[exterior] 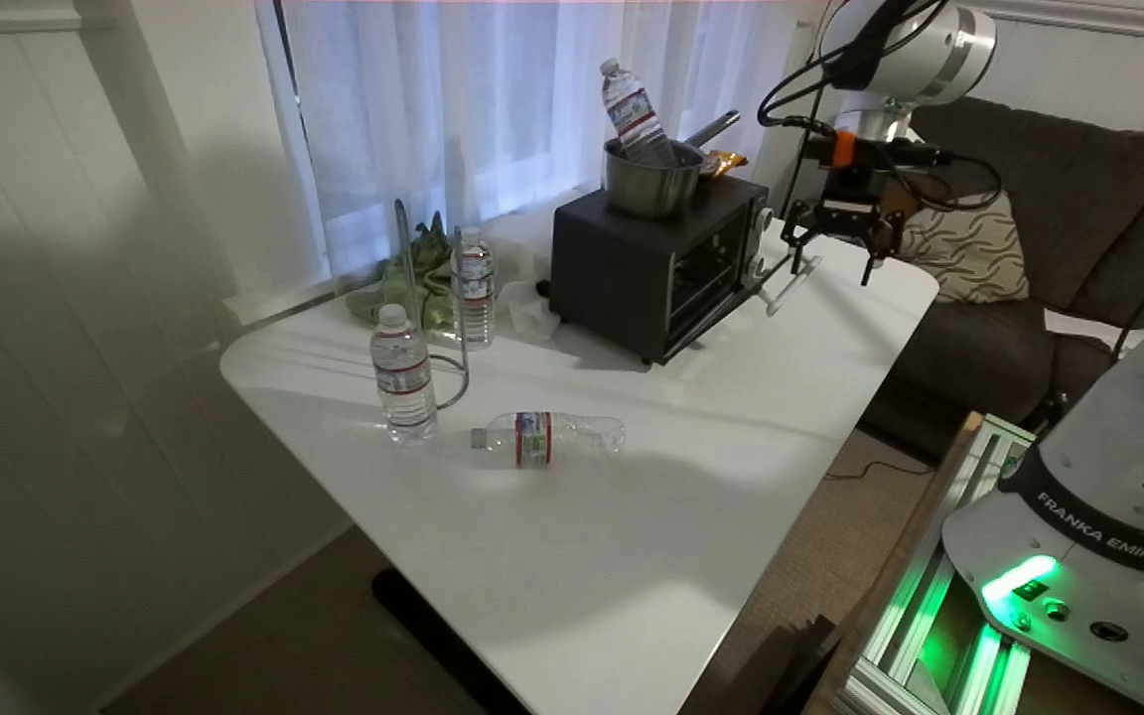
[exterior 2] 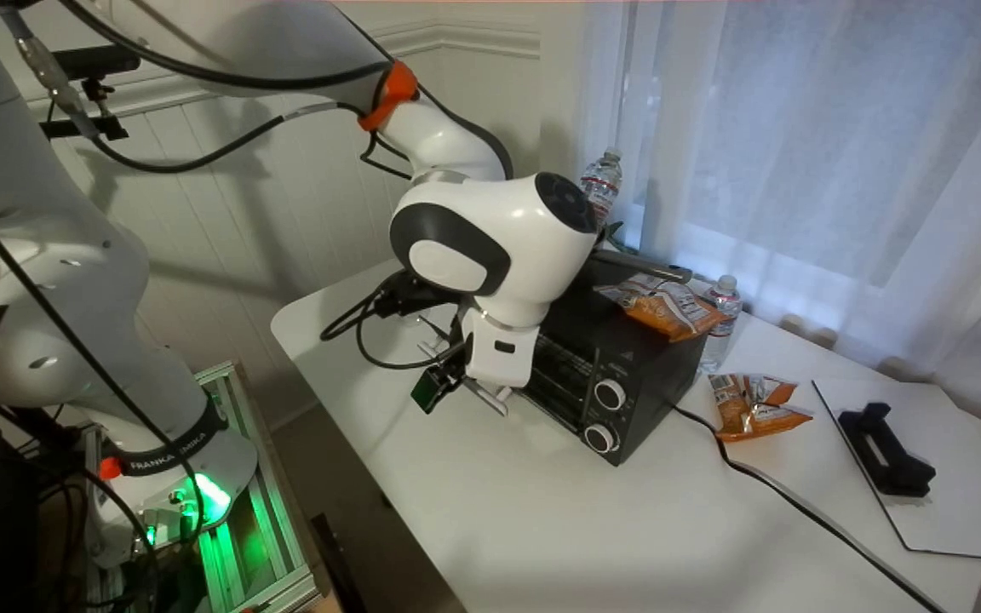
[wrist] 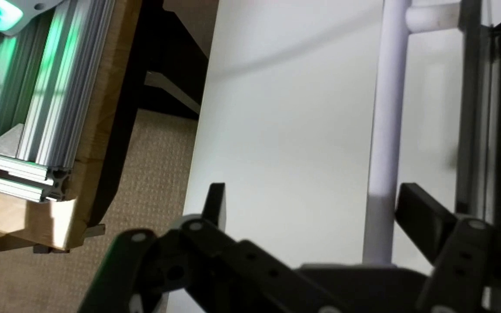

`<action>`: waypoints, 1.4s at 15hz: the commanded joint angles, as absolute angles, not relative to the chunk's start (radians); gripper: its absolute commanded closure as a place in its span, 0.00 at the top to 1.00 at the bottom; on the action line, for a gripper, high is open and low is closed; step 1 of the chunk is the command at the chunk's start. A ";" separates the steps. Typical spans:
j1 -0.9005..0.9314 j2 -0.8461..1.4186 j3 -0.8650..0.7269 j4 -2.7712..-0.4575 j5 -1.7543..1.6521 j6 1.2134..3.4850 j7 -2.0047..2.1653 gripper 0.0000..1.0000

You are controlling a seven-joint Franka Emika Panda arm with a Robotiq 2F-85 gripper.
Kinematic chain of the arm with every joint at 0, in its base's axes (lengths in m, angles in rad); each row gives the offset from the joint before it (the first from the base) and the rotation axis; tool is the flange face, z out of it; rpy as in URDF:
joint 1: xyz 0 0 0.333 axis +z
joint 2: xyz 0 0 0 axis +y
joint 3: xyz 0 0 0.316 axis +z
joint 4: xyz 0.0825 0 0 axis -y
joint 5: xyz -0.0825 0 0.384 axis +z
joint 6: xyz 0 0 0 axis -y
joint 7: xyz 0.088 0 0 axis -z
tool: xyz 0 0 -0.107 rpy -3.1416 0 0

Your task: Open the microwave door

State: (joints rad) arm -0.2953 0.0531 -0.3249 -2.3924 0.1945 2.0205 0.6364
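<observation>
The microwave, a dark boxy countertop oven, stands on the white table; it also shows in an exterior view with two round knobs. Its door appears partly open, tilted outward; the exact angle is hard to tell. The white bar handle stands out in front, below the oven's top edge. It also runs lengthwise in the wrist view. My gripper is open at the handle's far part. The bar lies between the fingers, close beside the right one; whether they touch I cannot tell. The gripper body hides the bar's end.
On the oven stand a pot holding a bottle, and an orange snack bag. Bottles and a metal stand are beside it. A board and power cord lie on the table.
</observation>
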 commanded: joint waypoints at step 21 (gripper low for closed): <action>-0.285 -0.318 -0.279 -2.562 -0.037 2.141 0.417 1.00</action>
